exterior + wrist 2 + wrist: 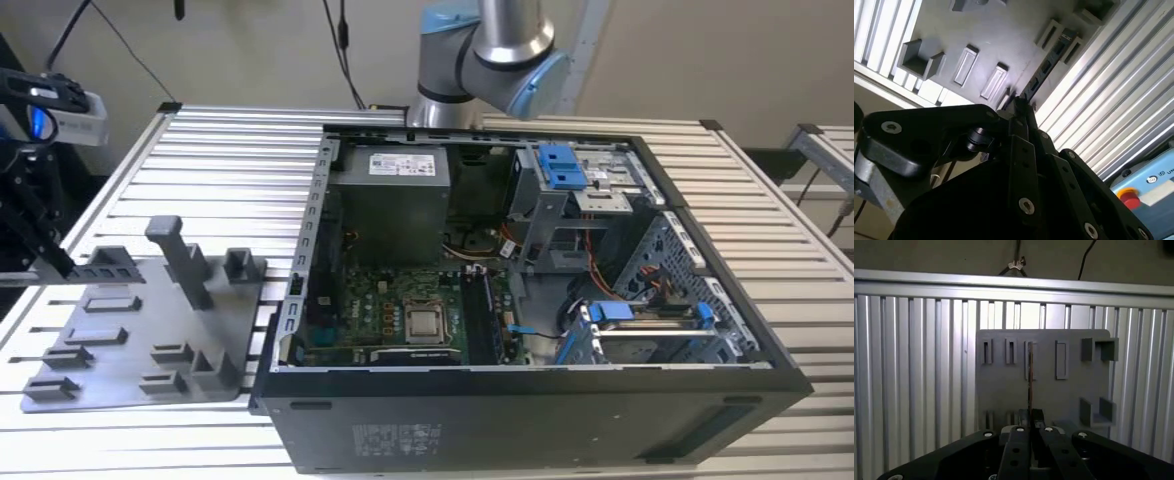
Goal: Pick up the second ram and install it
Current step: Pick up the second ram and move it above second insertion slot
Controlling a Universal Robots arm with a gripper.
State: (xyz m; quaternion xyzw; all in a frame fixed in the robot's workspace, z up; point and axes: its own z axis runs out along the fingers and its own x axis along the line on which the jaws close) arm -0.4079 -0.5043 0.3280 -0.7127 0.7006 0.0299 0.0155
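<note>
Over at the exterior view's left, the grey plastic tray (134, 330) with upright posts sits on the ribbed aluminium table (240, 150). In the first wrist view, the gripper (1030, 416) hangs above the tray, its fingers pinching the second ram (1030, 375), a thin dark stick seen edge-on along the tray's row of slots. The stick has left its slot. Further right, the open computer case (534, 400) shows the grey power-supply box (390, 195), the green motherboard (387, 310) and blue-latched drive bays (567, 165).
</note>
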